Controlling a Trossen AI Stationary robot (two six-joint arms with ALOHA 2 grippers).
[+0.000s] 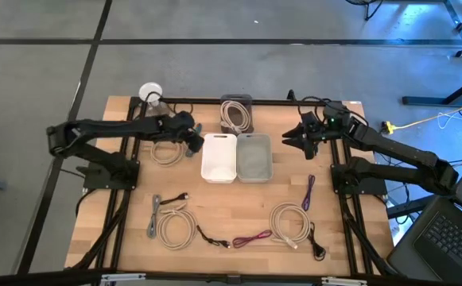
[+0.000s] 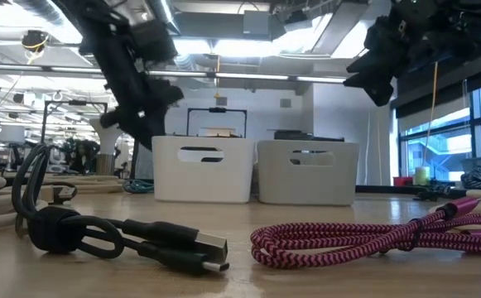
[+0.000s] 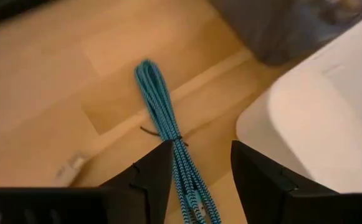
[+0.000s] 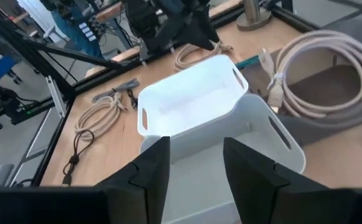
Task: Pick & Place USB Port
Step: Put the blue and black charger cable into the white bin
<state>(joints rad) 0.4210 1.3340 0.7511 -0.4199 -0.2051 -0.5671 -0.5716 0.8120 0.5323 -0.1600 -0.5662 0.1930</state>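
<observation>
A teal braided USB cable lies folded on the wooden table beside the white bin. My left gripper is open just above it, one finger on each side of the cable. In the high view the left gripper sits at the white bin's left edge. The right gripper hovers to the right of the grey bin. It is open with nothing between its fingers, and looks over both bins. Both bins look bare inside.
A dark tray behind the bins holds a beige coil. Another beige coil lies under the left arm. Several cables lie toward the front: beige coils, grey, black, magenta and purple.
</observation>
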